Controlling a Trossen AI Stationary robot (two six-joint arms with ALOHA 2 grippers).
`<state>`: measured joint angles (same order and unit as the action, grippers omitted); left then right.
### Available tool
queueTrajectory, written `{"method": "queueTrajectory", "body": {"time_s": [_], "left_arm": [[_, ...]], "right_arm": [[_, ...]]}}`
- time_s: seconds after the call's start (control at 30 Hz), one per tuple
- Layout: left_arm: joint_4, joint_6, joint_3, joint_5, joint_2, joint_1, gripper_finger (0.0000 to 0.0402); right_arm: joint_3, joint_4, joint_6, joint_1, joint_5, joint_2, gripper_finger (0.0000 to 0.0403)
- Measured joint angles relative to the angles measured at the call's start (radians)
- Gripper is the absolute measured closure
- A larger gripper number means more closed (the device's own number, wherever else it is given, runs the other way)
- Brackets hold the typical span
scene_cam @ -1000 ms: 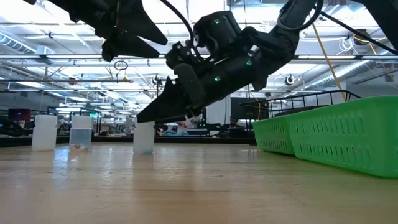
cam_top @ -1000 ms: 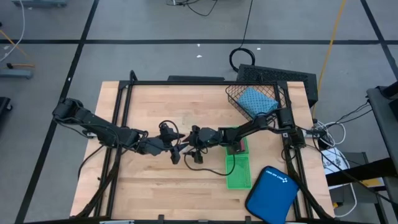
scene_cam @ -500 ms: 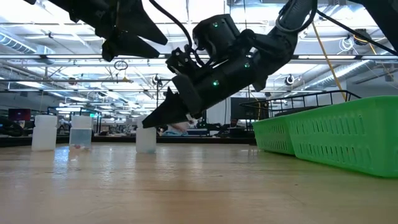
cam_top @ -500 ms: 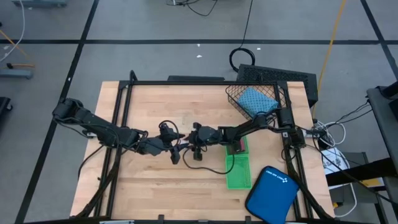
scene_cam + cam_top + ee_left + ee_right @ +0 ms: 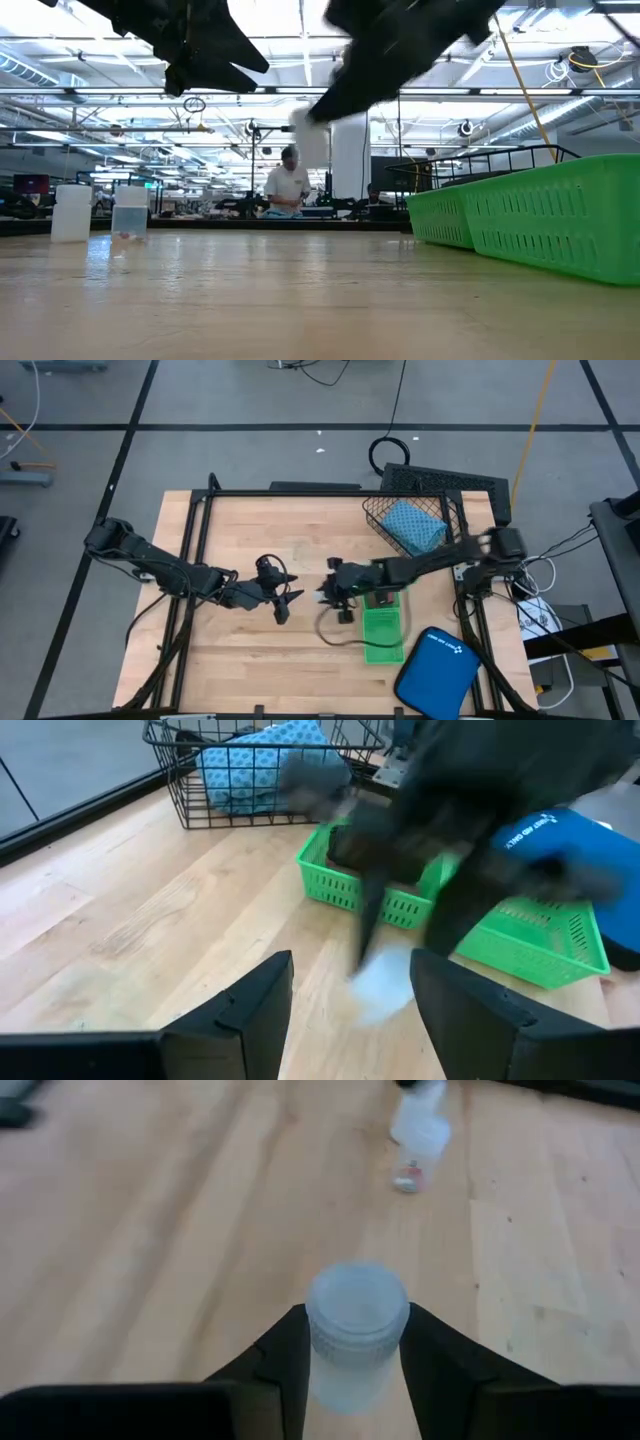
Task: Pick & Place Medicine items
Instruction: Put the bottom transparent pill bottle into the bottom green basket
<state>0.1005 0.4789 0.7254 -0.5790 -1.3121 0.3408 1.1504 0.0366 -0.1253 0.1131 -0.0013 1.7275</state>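
Right gripper (image 5: 355, 1380) is clamped on a white bottle (image 5: 356, 1332), lifted off the wood at the high view's center, just left of the green tray (image 5: 382, 635). Left gripper (image 5: 350, 995) hangs with its fingers apart at center-left. Two more white bottles (image 5: 72, 212) stand at the low view's left. Farther back, upper right in the high view, a wire basket (image 5: 378, 512) holds the teal pouch (image 5: 414, 525).
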Motion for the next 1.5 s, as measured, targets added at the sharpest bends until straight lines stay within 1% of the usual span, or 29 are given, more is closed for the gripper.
{"method": "queueTrajectory", "body": {"time_s": [0.17, 0.37, 0.47, 0.57, 0.63, 0.7, 0.8, 0.87, 1.03, 1.17, 1.27, 1.43, 1.5], "left_arm": [[0.000, -0.001, 0.000, -0.013, 0.000, 0.000, 0.0188], [0.000, -0.003, 0.000, -0.049, 0.000, 0.000, 0.0188], [0.004, -0.001, 0.000, -0.059, 0.000, 0.000, 0.0188], [0.007, 0.008, 0.000, -0.059, 0.000, 0.000, 0.0188], [0.006, 0.027, 0.000, -0.059, 0.000, 0.000, 0.0188], [0.006, 0.038, 0.000, -0.059, 0.000, 0.000, 0.0188], [0.006, 0.054, 0.000, -0.059, 0.000, 0.000, 0.0188], [0.006, 0.057, 0.000, -0.059, 0.000, 0.000, 0.0188], [0.007, 0.080, 0.000, -0.059, 0.000, 0.000, 0.0188], [0.007, 0.088, 0.000, -0.059, 0.000, 0.000, 0.0188], [0.007, 0.097, 0.000, -0.059, 0.000, 0.000, 0.0188], [0.007, 0.095, 0.000, -0.059, 0.000, 0.000, 0.0188], [0.007, 0.095, 0.000, -0.059, 0.000, 0.000, 0.0188]], "right_arm": [[-0.160, -0.062, 0.041, 0.082, 0.000, -0.265, 0.0286], [-0.418, -0.060, 0.151, 0.219, 0.004, -0.598, 0.0286], [-0.552, -0.019, 0.226, 0.279, 0.084, -0.721, 0.0286], [-0.682, 0.063, 0.265, 0.327, 0.154, -0.780, 0.0286], [-0.753, 0.160, 0.270, 0.356, 0.185, -0.791, 0.0286], [-0.810, 0.268, 0.271, 0.373, 0.190, -0.782, 0.0286], [-0.863, 0.410, 0.271, 0.388, 0.189, -0.732, 0.0286], [-0.869, 0.468, 0.271, 0.394, 0.189, -0.686, 0.0286], [-0.865, 0.545, 0.261, 0.392, 0.192, -0.551, 0.0286], [-0.863, 0.589, 0.252, 0.384, 0.235, -0.481, 0.0286], [-0.863, 0.624, 0.251, 0.383, 0.234, -0.460, 0.0286], [-0.863, 0.626, 0.249, 0.383, 0.227, -0.448, 0.0285], [-0.863, 0.626, 0.251, 0.384, 0.208, -0.448, 0.0269]]}}
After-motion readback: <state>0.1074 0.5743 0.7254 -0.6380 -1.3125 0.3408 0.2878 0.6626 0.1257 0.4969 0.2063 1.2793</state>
